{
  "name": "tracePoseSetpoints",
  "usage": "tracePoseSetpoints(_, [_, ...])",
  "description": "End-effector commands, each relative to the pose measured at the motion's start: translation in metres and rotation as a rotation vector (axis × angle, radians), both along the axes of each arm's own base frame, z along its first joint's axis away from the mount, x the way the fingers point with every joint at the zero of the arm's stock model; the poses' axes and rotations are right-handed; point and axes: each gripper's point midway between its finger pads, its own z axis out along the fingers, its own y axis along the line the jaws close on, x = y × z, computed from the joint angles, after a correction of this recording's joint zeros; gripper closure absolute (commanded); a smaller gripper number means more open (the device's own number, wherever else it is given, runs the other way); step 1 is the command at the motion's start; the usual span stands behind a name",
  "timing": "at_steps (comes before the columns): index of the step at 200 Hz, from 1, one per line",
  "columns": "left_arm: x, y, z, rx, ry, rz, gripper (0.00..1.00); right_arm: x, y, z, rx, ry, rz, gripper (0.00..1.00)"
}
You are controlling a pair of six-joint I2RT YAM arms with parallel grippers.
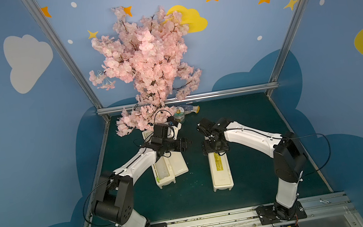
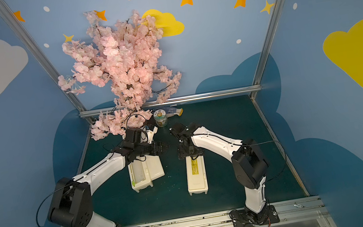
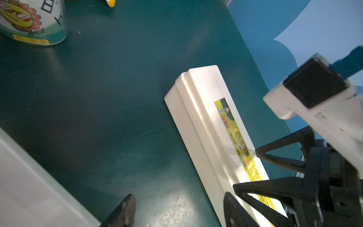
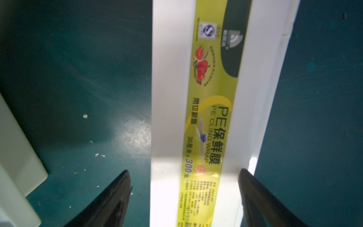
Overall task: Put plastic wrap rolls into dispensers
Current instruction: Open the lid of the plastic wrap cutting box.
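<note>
Green mat (image 1: 252, 132): open dispenser (image 1: 167, 183) w/ roll (image 1: 163, 170) inside, closed dispenser (image 1: 221, 179) alongside. L gripper (image 1: 187, 143) wide, empty. R gripper (image 4: 184, 171) wide, straddling the closed lid. Risk: L arm swing snags the open lid, shifts box.

Closed dispenser (image 1: 221, 174) far end hidden under right tool (image 1: 215, 149); jar (image 3: 33, 21) cut by edge.

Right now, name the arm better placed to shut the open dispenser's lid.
Left, likely. The left hand hovers beside the open dispenser, lid folded out, roll inside; the right hand straddles the closed dispenser.
</note>
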Motion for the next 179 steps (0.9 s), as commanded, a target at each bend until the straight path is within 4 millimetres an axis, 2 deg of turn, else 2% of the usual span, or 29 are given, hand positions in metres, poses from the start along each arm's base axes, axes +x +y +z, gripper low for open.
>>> tracePoseSetpoints(1, [-0.005, 0.005, 0.008, -0.011, -0.021, -0.022, 0.29, -0.006, -0.010, -0.010, -0.049, 0.031, -0.053, 0.18])
tracePoseSetpoints(41, [-0.006, 0.009, 0.008, -0.021, -0.017, -0.024, 0.30, -0.010, -0.019, 0.001, -0.038, -0.011, -0.063, 0.20])
tracePoseSetpoints(89, [-0.004, 0.008, 0.004, -0.034, 0.003, -0.026, 0.30, -0.013, -0.010, -0.016, -0.056, 0.034, -0.035, 0.20])
tracePoseSetpoints(127, [-0.005, 0.008, 0.003, -0.028, 0.005, -0.032, 0.30, -0.013, -0.012, -0.023, -0.093, 0.044, -0.032, 0.31])
tracePoseSetpoints(149, [-0.005, 0.008, 0.002, -0.022, 0.006, -0.030, 0.31, -0.013, -0.012, -0.026, -0.106, 0.055, -0.022, 0.33])
tracePoseSetpoints(179, [-0.006, 0.005, 0.003, -0.026, 0.009, -0.043, 0.32, -0.010, -0.006, -0.019, -0.068, 0.035, -0.003, 0.48])
